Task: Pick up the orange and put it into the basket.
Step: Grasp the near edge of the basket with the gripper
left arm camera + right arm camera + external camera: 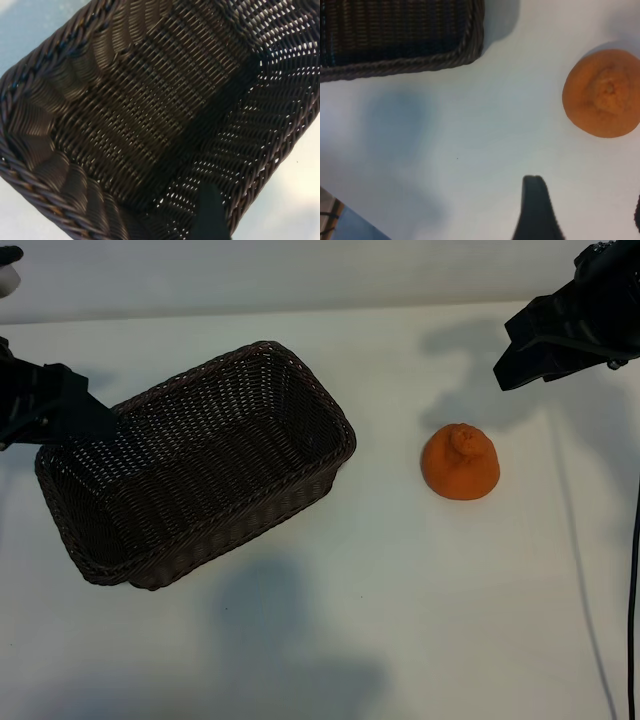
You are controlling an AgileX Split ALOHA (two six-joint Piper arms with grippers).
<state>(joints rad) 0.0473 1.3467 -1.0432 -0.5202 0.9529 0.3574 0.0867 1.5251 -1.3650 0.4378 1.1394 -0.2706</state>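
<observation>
Your desk [400,620] is a plain white surface, and it carries everything here. The largest thing on it is the basket [200,465], dark brown woven wicker with a braided rim and deep sides, lying at an angle on the left half of the exterior view; nothing lies inside it, and your left wrist camera looks straight down onto its woven floor and walls.

Your left pincer [95,420] hangs at the basket's left end, just above the rim, its fingers spread wide with nothing between them. One dark fingertip [210,215] shows in the left wrist view over the basket's inner wall.

Your right pincer [525,360] hovers at the upper right, above the desk and apart from the fruit, its fingers parted fairly wide and holding nothing. One of its fingertips [535,210] shows over bare desk in the right wrist view.

The orange [460,462] is the smallest thing: a matte, dome-shaped fruit with a bumpy knob on top, sitting on the desk to the right of the basket, clear of its rim and below your right pincer in the exterior view.
</observation>
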